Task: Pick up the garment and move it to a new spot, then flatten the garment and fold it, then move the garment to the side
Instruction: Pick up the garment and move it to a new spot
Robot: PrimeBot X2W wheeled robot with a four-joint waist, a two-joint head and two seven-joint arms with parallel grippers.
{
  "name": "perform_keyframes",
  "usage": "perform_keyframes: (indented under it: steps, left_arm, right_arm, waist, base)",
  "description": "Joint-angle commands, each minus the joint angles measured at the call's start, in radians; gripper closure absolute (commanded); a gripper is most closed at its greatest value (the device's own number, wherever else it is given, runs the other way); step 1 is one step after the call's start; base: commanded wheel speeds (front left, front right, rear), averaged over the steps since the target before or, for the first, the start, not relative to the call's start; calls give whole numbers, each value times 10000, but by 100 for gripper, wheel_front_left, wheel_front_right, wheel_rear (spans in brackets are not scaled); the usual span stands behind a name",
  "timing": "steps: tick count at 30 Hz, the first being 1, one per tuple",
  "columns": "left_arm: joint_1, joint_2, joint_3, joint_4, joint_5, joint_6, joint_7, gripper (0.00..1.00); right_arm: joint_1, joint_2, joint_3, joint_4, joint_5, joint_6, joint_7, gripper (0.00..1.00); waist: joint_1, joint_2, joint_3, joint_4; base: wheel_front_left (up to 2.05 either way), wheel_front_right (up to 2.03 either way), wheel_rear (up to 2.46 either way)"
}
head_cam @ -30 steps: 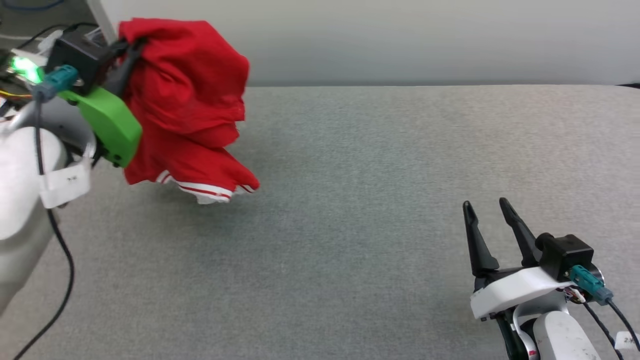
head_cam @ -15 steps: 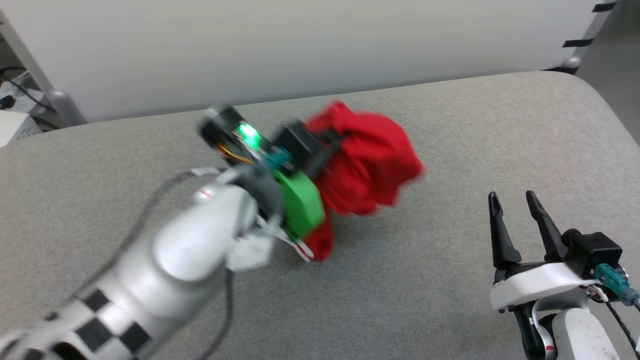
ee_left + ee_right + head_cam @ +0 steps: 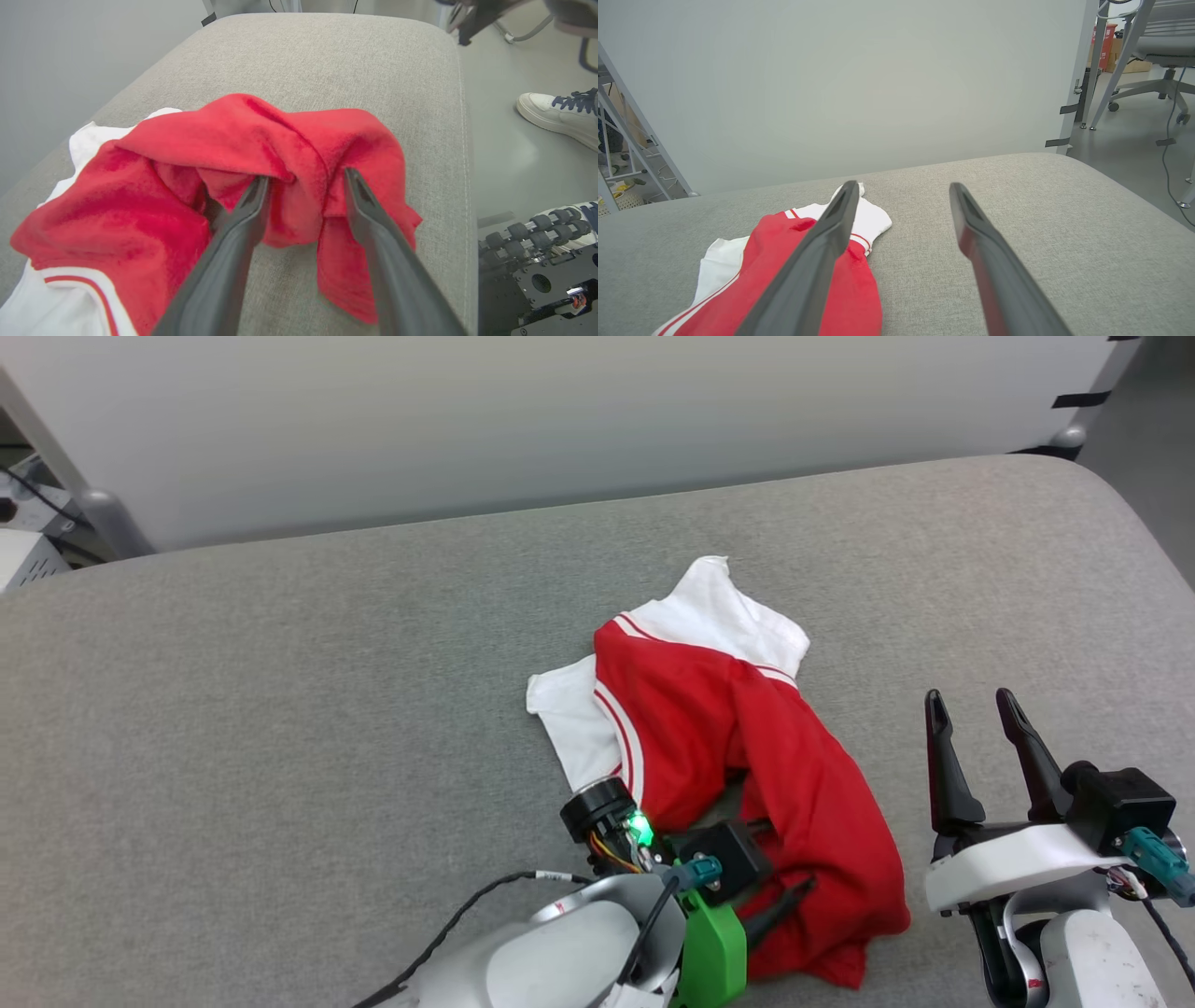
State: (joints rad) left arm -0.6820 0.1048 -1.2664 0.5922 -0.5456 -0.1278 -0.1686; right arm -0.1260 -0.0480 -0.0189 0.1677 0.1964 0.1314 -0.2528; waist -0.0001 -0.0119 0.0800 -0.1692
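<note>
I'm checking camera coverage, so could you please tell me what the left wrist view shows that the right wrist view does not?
Left wrist view: the left gripper, fingers apart around a red fold, and a person's white shoe. Right wrist view: an office chair and a metal frame. Both: the garment on the grey cushion.

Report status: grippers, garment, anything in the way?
Left gripper jaws apart around a red fold. Right gripper open, empty, beside the garment. Garment crumpled on the grey surface, not flattened. No obstruction seen.
</note>
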Motion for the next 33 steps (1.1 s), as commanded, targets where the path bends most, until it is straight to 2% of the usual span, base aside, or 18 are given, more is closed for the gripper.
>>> perform_keyframes:
  steps: [1, 7, 10, 15, 19, 22, 26, 30, 33]
  left_arm:
    - [105, -43, 15, 154, -97, -25, -197, 0]
    - [-142, 232, 673, 439, -433, 62, -698, 0]
    - [-267, 568, 1243, 267, -610, 332, -821, 0]
    - [-165, 1486, 2284, -290, -900, 855, -908, 0]
    - [271, 2368, 3382, -981, -1105, 1448, -925, 0]
    - [1003, 3003, 4337, -1665, -1133, 1907, -928, 0]
    - [2345, 3544, 5580, -2598, -1052, 2355, -929, 0]
    - [3968, 3633, 7120, -3684, -756, 2783, -930, 0]
    - [5023, 3446, 7980, -4368, -259, 2794, -930, 0]
  right_arm:
    - [13, -22, 3, -15, -76, -7, -90, 0]
    - [73, -22, -100, -4, -179, -7, -90, 0]
    - [160, -22, -130, -12, -233, -7, -90, 0]
    - [378, -22, -177, -6, -279, -7, -90, 0]
    - [497, -22, -180, -19, -281, -7, -90, 0]
    - [586, -22, -154, -55, -308, -7, -90, 0]
    - [678, -22, -94, -110, -341, -7, -90, 0]
    - [747, -22, -34, -163, -400, -7, -90, 0]
    - [798, -22, -5, -233, -481, -7, -90, 0]
  waist:
    - [1, 119, 9, 242]
    - [1, 119, -292, 895]
    - [1, 119, -531, 1209]
    - [1, 119, -951, 1722]
    - [1, 119, -1113, 2006]
    - [1, 119, -1184, 2155]
    - [1, 119, -1237, 2228]
    - [1, 119, -1257, 2226]
    - [1, 119, -1236, 2233]
  base:
    - [0, 0, 0]
    - [0, 0, 0]
    - [0, 0, 0]
    - [0, 0, 0]
    - [0, 0, 0]
    - [0, 0, 0]
    - [0, 0, 0]
    - [0, 0, 0]
    - [0, 0, 0]
